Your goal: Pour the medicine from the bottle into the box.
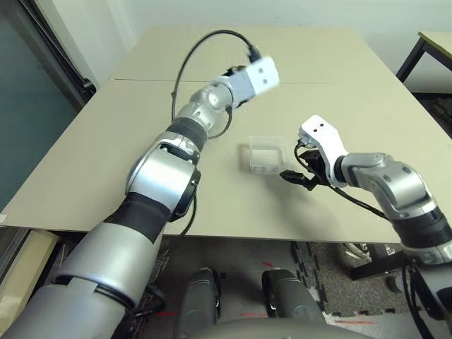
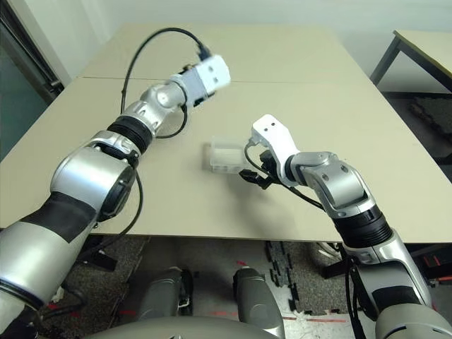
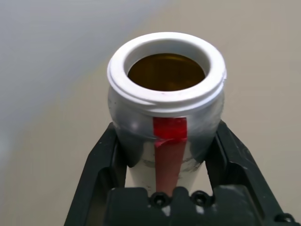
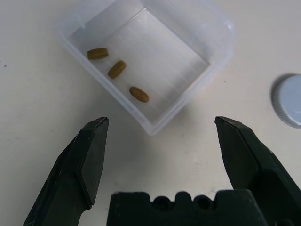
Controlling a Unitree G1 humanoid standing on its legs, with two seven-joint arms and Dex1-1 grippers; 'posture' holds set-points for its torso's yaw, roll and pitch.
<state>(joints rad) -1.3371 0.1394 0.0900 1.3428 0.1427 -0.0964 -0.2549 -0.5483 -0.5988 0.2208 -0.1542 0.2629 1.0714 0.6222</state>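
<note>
One pale desk point(image 1: 106, 162) is carrying the work, and two silver arms are reaching over it, so a careless crossing of the left arm point(image 1: 162, 180) towards the right arm point(image 1: 399, 187) could be bringing their wrists into a knock beside the target. The left end effector point(image 3: 167, 124) is clamping the bottle from both sides; if that grip is slipping while the wrist is turning, the bottle could be rolling or dropping. The right end effector point(image 4: 161, 120) is standing with its fingers well apart, near the box and holding nothing; a sideways nudge from it could be sliding the box point(image 4: 160, 52) out from under the pour, since nothing is pinning that light, clear tray down. The bottle point(image 3: 167, 103) is showing an open mouth, away from the box and beyond it, so tipping too early could be spilling pills on the desk, and tipping too fast could be making them bounce over the low walls. The grey cap point(image 4: 289, 101) is lying loose near the box, where a stray pill could be rolling against it. Three brown pills point(image 4: 117, 69) are already lying inside, and a bump could be scattering them.
</note>
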